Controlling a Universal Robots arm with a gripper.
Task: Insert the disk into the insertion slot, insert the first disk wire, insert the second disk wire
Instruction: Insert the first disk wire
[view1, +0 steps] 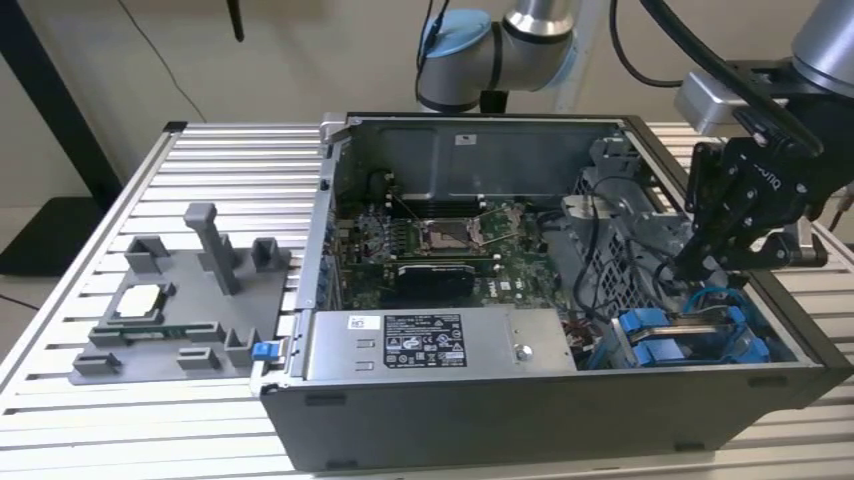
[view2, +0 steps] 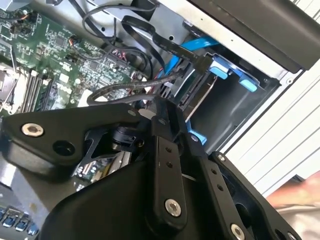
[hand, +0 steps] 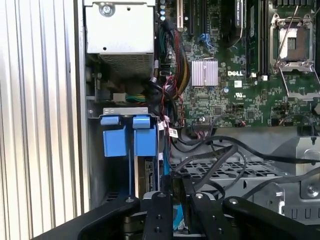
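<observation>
The disk sits in its blue carrier, pushed down into the insertion slot at the corner of the open grey case on the exterior view's right. In the first wrist view the carrier's blue tabs stand under the slot's grey metal edge. My black gripper hangs just above the slot, among loose cables. In the second wrist view the gripper is shut with a black disk wire pinched at its tips, a short way from the carrier. A blue wire runs beside it.
A grey labelled power-supply box lies along the case's near wall. The green motherboard fills the middle. A perforated metal cage with black cables draped over it sits beside the slot. A grey fixture rests on the slatted table.
</observation>
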